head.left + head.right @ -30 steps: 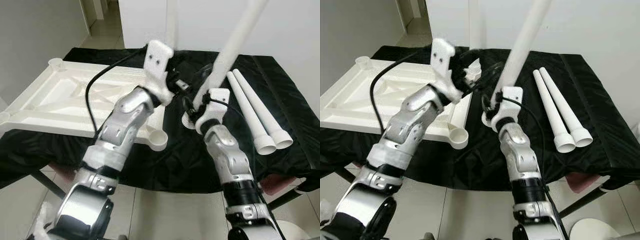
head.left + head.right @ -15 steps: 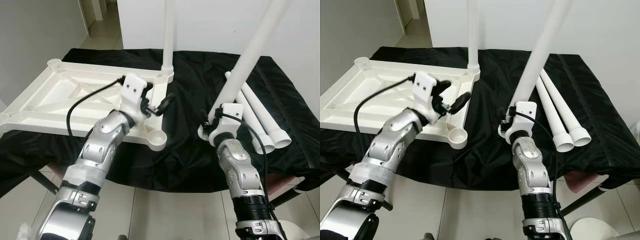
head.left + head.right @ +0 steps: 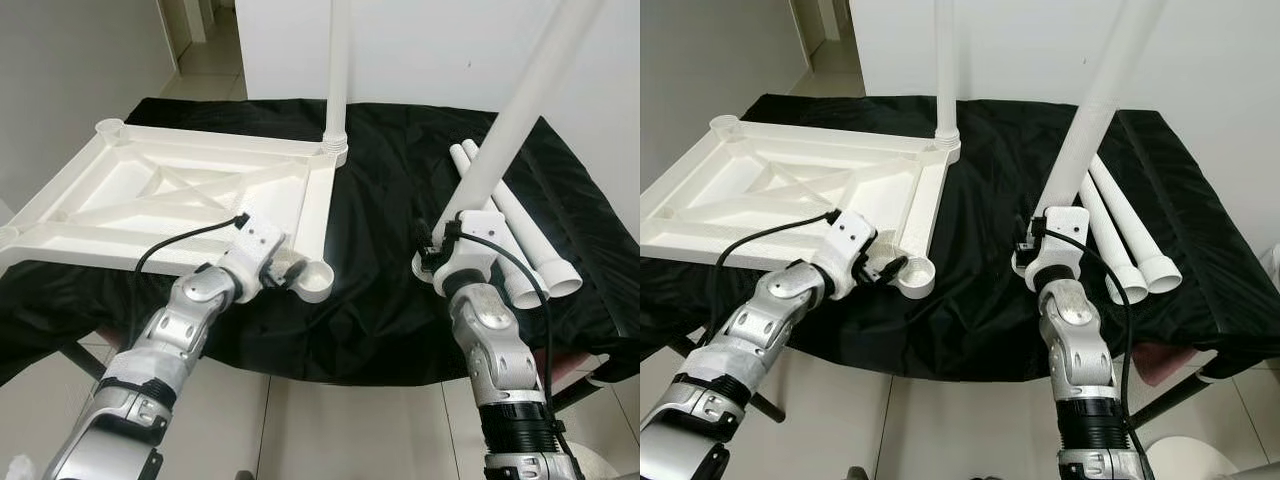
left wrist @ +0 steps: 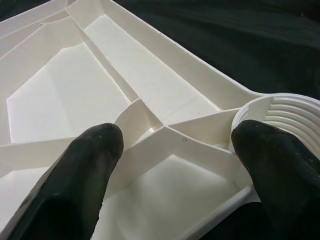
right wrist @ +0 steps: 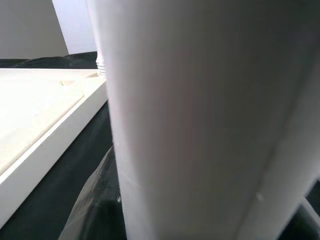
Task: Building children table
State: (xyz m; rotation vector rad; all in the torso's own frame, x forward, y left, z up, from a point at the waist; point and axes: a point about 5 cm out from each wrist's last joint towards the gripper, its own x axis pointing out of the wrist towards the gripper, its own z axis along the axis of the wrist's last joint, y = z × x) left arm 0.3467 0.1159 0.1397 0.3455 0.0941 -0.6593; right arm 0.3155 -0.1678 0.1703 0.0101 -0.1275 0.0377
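The white tabletop [image 3: 180, 200] lies upside down on a black cloth. One white leg [image 3: 338, 70] stands upright in its far right corner socket. The near right corner socket [image 3: 317, 282] holds nothing. My left gripper [image 3: 288, 272] is low at that corner and open; in the left wrist view its fingers [image 4: 95, 155] straddle the frame ribs beside the threaded socket [image 4: 280, 112]. My right gripper [image 3: 442, 250] is shut on a second white leg [image 3: 520, 110], which is tilted up and to the right above the cloth. That leg [image 5: 200, 125] is close up in the right wrist view.
Two loose white legs [image 3: 535, 255] lie side by side on the cloth at the right, just behind the held leg. The black cloth [image 3: 380, 320] hangs over the table's front edge. Tiled floor lies below, and a white wall stands behind.
My left arm has come down from above the tabletop to the near right corner socket. My right gripper has carried the tilted leg a little to the right.
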